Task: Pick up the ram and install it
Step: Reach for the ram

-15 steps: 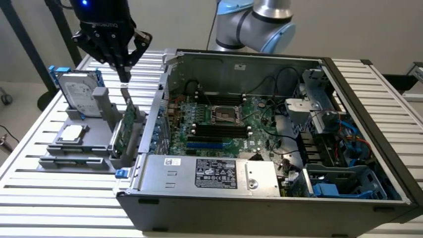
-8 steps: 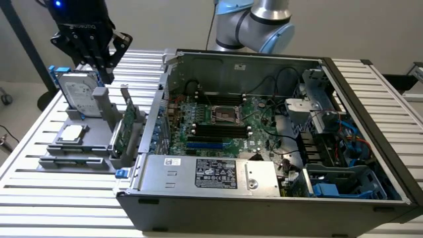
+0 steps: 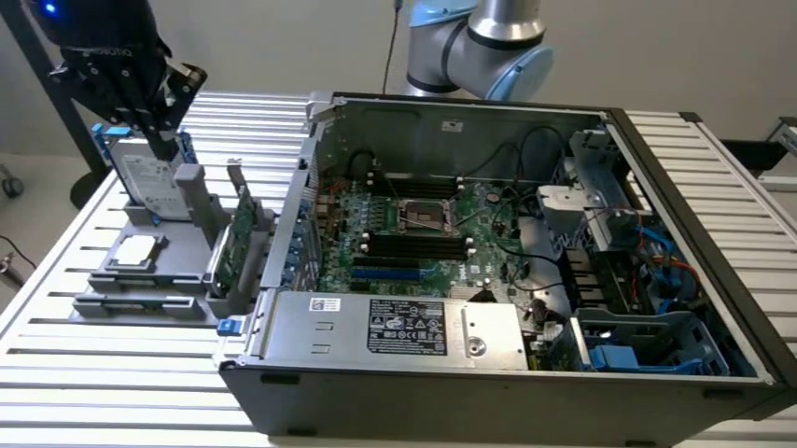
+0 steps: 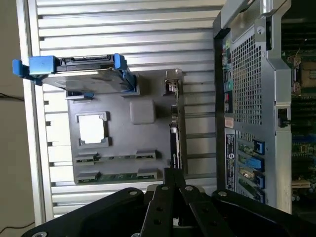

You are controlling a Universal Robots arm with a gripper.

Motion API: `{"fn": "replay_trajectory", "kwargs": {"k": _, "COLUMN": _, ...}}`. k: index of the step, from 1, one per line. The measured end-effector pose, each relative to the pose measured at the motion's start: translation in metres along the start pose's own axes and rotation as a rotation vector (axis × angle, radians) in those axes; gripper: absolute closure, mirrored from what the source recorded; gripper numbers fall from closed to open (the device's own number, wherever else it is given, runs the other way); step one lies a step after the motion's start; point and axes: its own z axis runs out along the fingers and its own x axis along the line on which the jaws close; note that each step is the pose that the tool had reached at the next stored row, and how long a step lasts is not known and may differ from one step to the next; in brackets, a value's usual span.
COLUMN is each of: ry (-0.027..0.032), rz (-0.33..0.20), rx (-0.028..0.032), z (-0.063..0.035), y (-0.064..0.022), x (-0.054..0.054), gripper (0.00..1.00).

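Observation:
The ram (image 4: 118, 177) is a thin green stick lying flat in clips at one edge of the dark grey holder (image 4: 148, 89). A second, similar thin stick (image 4: 116, 157) lies in the clips beside it. My black gripper (image 3: 166, 149) hangs over the holder (image 3: 174, 271) at the exterior view's left, high up near the expansion card, well clear of the ram. Its fingers meet at the tips (image 4: 170, 173), shut, with nothing between them. The black memory slots (image 3: 417, 245) sit on the motherboard inside the open computer case (image 3: 524, 373).
The holder also carries a silver hard drive with blue rails (image 3: 149, 182) standing on edge, a square processor (image 3: 137, 252) and a tall green expansion card (image 3: 237, 247) upright against the case side. Everything rests on a slatted metal table (image 3: 75, 373). Cables and drive bays crowd the case's right side.

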Motion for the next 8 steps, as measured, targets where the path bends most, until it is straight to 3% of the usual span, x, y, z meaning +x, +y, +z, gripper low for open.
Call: {"fn": "replay_trajectory", "kwargs": {"k": 8, "ry": 0.0000, "rz": 0.000, "rx": -0.0001, "z": 0.0006, "y": -0.0066, "x": 0.035, "gripper": 0.89}}
